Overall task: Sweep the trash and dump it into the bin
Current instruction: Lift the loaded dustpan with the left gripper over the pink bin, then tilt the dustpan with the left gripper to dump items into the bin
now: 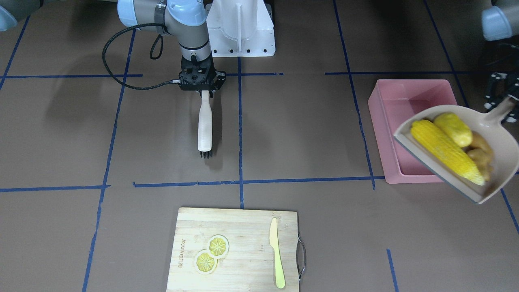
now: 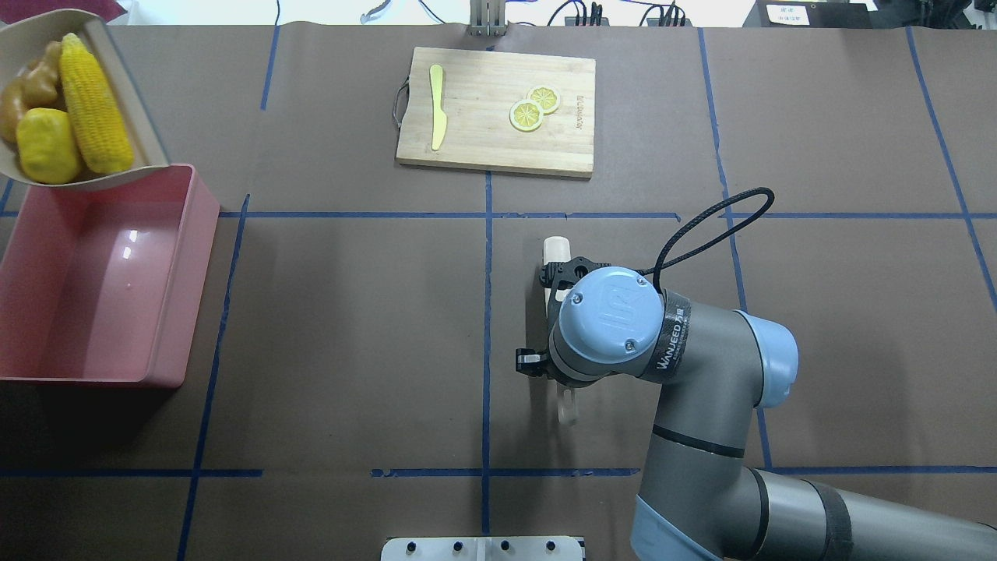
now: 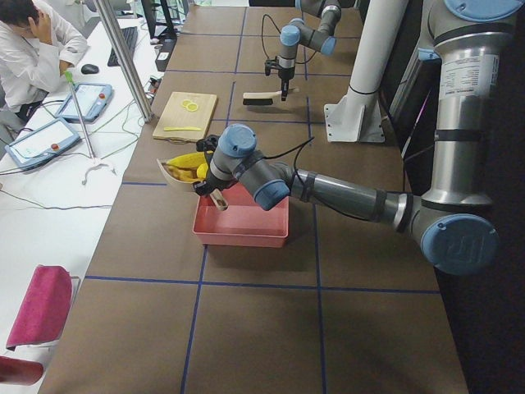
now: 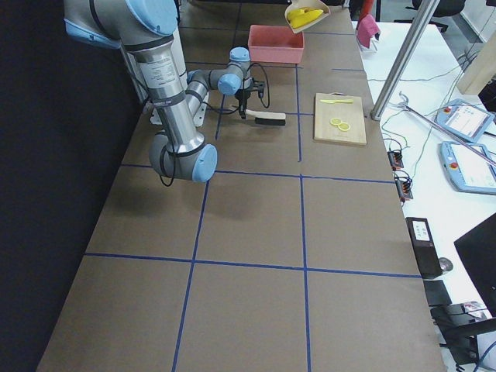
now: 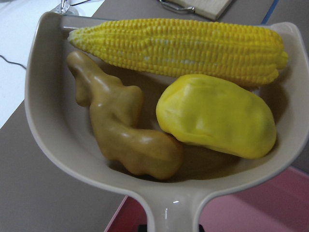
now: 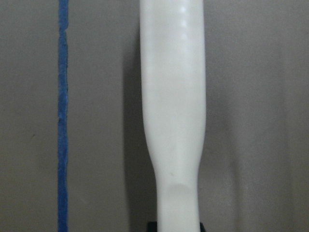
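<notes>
The beige dustpan carries the trash: a yellow corn cob, a yellow potato-like lump and a tan ginger root. All three show close up in the left wrist view: the corn, the lump and the ginger. My left gripper is shut on the dustpan handle and holds it tilted in the air over the far end of the empty pink bin. My right gripper is shut on the handle of a white brush, low over the table.
A wooden cutting board with two lemon slices and a pale yellow-green knife lies at the operators' side. The white robot base stands between the arms. A seated operator is beside the table.
</notes>
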Action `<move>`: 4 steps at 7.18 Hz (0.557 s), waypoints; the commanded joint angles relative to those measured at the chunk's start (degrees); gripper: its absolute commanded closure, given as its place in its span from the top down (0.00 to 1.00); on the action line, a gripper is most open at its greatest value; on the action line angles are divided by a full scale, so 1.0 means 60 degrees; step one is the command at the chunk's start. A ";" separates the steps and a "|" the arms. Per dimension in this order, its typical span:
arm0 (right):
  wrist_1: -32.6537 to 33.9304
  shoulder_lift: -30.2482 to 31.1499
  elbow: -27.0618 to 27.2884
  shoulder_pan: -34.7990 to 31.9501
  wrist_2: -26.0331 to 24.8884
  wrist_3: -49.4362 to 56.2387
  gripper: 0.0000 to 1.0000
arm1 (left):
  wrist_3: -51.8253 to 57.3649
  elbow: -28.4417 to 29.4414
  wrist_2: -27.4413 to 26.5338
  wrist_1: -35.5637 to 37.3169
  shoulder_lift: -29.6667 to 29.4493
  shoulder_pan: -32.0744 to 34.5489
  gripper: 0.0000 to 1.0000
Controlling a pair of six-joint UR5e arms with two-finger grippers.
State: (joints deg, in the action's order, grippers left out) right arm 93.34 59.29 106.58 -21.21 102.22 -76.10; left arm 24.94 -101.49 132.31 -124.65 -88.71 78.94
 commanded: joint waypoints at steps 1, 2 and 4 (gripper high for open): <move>0.0000 0.0020 0.0019 -0.0010 -0.0001 0.0012 0.00 | 0.2059 0.0624 -0.0006 0.0120 0.0020 0.0524 0.00; 0.0000 0.0064 0.0019 0.0004 -0.0001 0.0012 0.00 | 0.3344 0.0596 -0.0064 0.0715 0.0020 0.0845 0.00; 0.0000 0.0064 0.0019 0.0019 -0.0001 -0.0003 0.00 | 0.5589 0.0392 -0.0805 0.1933 -0.0068 0.0952 0.00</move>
State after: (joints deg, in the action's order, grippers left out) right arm 93.34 59.64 106.69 -21.16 102.22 -76.08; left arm 50.57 -98.54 130.69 -116.92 -88.80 84.43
